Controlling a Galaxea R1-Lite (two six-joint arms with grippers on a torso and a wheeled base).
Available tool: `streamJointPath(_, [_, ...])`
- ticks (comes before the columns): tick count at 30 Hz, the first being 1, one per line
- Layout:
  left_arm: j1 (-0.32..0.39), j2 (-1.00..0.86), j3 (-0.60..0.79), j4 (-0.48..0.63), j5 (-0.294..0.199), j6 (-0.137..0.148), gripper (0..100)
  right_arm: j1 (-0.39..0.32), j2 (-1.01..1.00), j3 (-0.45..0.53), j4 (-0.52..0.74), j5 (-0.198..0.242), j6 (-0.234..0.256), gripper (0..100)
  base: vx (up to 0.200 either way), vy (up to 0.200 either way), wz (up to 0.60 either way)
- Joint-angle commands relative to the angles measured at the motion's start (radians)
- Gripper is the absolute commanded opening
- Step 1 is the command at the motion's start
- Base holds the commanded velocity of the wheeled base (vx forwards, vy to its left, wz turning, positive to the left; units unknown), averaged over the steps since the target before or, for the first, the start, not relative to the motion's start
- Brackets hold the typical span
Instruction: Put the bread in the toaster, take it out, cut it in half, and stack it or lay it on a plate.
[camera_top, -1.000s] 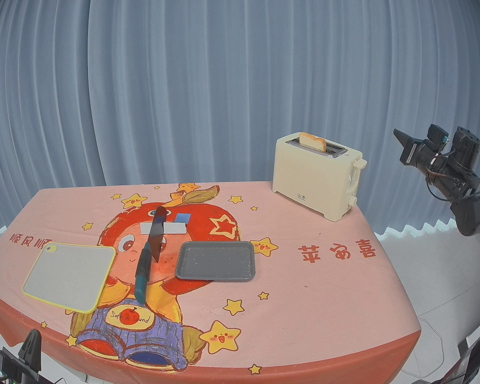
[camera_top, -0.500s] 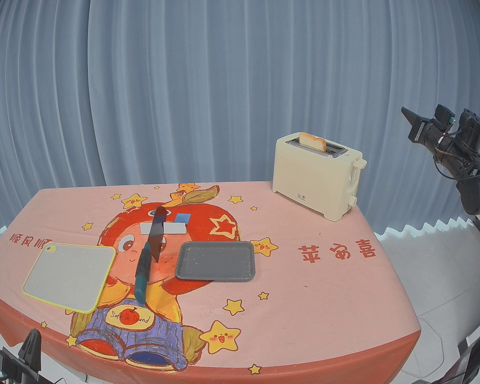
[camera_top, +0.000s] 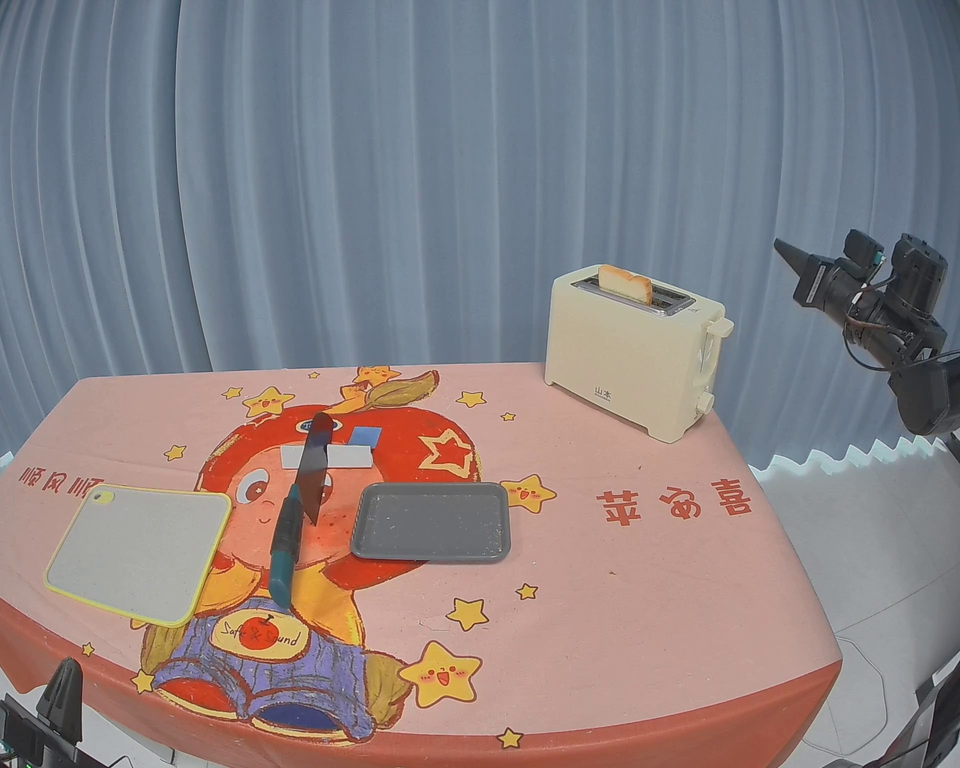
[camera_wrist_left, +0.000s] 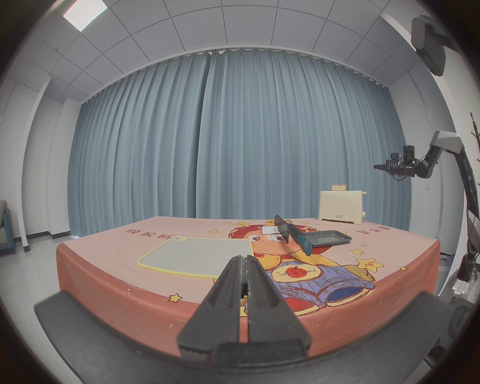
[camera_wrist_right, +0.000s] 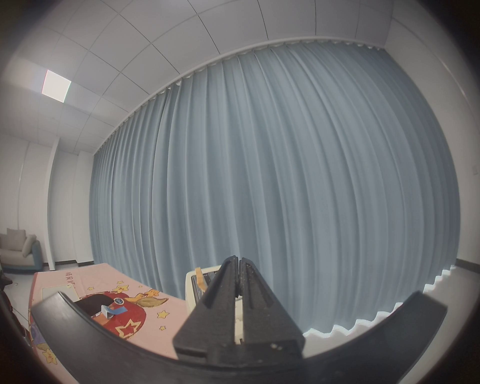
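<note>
Blue-curtained room: bread (camera_top: 625, 284) pokes from toaster (camera_top: 630, 365) slot, far right of table (camera_top: 650, 580). Right gripper (camera_top: 788, 249) hangs off to side, left gripper (camera_wrist_left: 245, 262) low at near edge, both with fingers pressed together. Unopened fingers suit pressing the side lever to send bread down.
</note>
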Motion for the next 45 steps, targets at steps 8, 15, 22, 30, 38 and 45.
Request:
streamJointPath(8, [0.001,-0.016,0.018,0.000,0.000,0.000,0,0.032,0.164,-0.004,-0.008,0.023,0.004,0,0.000,0.000,0.00])
streamJointPath(15, [0.001,-0.016,0.018,0.000,0.000,0.000,0,0.068,0.230,-0.027,-0.013,0.007,0.006,0,0.000,0.000,0.00])
streamJointPath(22, [0.001,-0.016,0.018,0.001,0.000,0.000,0,0.067,0.251,-0.038,-0.011,-0.012,0.004,0,0.000,0.000,0.00])
streamJointPath(30, [0.001,-0.016,0.018,0.001,0.000,0.000,0,0.059,0.277,-0.047,-0.008,-0.014,0.001,0,0.000,0.000,0.00])
streamJointPath(38, [-0.001,-0.016,0.018,0.001,0.000,0.000,0,0.058,0.286,-0.039,0.006,-0.014,-0.002,0,0.000,0.000,0.00])
streamJointPath(45, [0.001,-0.016,0.018,0.000,0.000,0.000,0,0.058,0.290,-0.028,0.046,-0.017,-0.013,0,0.000,0.000,0.00])
